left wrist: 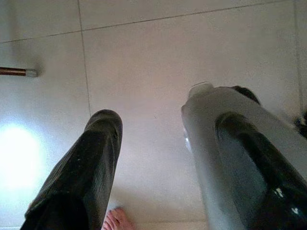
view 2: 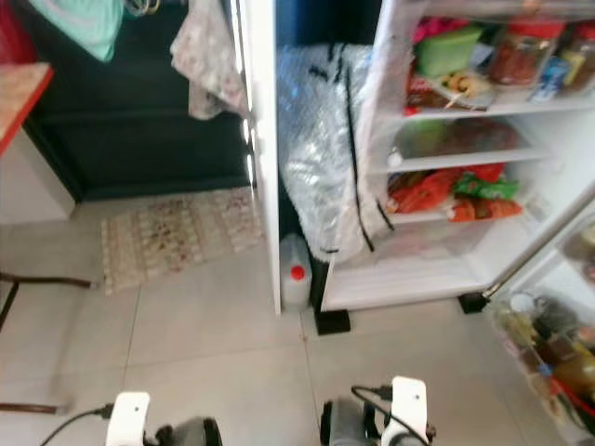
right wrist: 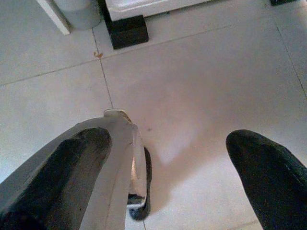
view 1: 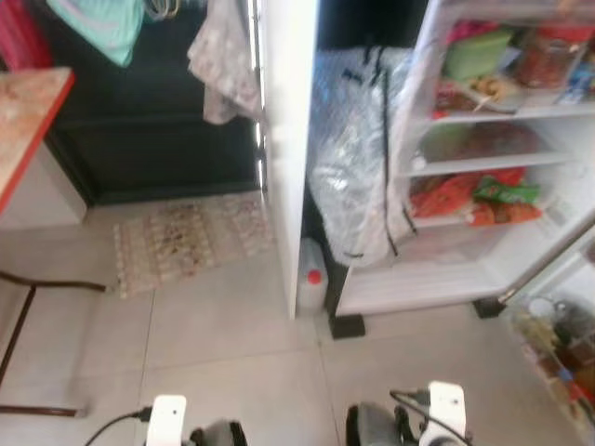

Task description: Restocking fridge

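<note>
The fridge [view 1: 465,279] stands open ahead on the right. Its shelves hold a green container [view 1: 476,54], a red jar [view 1: 550,56] and red and green packets [view 1: 483,197]. Both arms hang low over the tiled floor, their wrists at the bottom edge of the eye views. My left gripper [left wrist: 170,120] is open, with bare floor between its fingers. My right gripper [right wrist: 170,139] is also open over the tiles. In each wrist view a pale grey rounded body [left wrist: 211,143] [right wrist: 115,158] lies along one finger; I cannot tell what it is.
A silvery plastic-wrapped bundle [view 1: 353,149] leans beside the fridge, next to a white upright panel [view 1: 286,139]. A white jug with a red cap [view 1: 312,279] stands at its foot. Rug [view 1: 191,240], red-edged table [view 1: 28,121] and metal frame [view 1: 19,325] are left. Door-shelf bottles [view 1: 558,344] are right. Bare toes [left wrist: 117,221] show.
</note>
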Tool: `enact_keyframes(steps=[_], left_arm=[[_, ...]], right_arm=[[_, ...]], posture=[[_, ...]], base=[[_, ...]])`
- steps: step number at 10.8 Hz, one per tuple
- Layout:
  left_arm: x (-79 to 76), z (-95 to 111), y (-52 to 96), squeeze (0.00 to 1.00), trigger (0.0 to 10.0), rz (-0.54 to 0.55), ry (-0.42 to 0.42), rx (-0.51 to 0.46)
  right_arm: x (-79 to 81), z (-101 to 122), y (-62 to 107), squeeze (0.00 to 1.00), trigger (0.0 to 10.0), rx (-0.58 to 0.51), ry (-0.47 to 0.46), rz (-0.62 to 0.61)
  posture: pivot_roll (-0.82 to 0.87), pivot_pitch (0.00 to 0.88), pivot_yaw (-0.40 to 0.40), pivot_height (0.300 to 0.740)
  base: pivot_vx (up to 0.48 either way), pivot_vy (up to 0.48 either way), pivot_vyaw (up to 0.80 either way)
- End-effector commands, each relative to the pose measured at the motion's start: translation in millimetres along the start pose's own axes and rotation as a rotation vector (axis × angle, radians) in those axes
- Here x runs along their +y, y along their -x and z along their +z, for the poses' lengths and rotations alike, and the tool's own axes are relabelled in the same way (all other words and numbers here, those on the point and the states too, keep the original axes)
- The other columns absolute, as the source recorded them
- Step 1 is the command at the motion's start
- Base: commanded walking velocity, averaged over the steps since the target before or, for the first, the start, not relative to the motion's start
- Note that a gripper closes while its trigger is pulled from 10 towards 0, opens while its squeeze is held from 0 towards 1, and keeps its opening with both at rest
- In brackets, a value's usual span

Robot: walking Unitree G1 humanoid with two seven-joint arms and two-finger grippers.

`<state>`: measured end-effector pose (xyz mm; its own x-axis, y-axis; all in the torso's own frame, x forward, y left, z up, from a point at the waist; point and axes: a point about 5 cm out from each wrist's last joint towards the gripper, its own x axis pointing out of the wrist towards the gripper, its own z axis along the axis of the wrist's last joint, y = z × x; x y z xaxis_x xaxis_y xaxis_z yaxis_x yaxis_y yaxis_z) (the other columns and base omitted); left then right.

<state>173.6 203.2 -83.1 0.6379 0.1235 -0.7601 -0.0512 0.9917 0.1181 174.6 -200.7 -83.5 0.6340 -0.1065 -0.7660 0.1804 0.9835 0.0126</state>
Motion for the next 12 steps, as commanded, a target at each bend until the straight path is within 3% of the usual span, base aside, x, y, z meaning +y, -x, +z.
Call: enact_keyframes(steps=[1,4,9,12], left_arm=[[-0.9,-8.2,1.8,0.0,10.0,-0.009,0.012,0.033],[-3.1,-6.6,1.2,0.0,10.0,-0.023,0.018,0.034],[-5.3,-9.1,1.5,0.0,10.0,-0.019,0.03,0.052],[-3.3,-7.7,1.1,0.0,10.0,-0.014,0.028,0.047]], right_arm=[[-0.2,-8.8,1.8,0.0,10.0,0.037,-0.015,-0.004],[0.3,-9.7,1.7,0.0,10.0,0.052,-0.013,0.0],[-0.9,-22.7,5.0,0.0,10.0,0.105,-0.042,0.002],[4.9,-23.9,4.8,0.0,10.0,0.112,-0.063,0.02]], posture=[[-0.21,0.064,0.0,0.7],[-0.2,0.076,-0.005,0.74],[-0.19,0.1,-0.014,0.74],[-0.17,0.113,-0.02,0.74]], base=[[0.0,0.0,0.0],[0.0,0.0,0.0],[0.0,0.0,0.0],[0.0,0.285,0.0]])
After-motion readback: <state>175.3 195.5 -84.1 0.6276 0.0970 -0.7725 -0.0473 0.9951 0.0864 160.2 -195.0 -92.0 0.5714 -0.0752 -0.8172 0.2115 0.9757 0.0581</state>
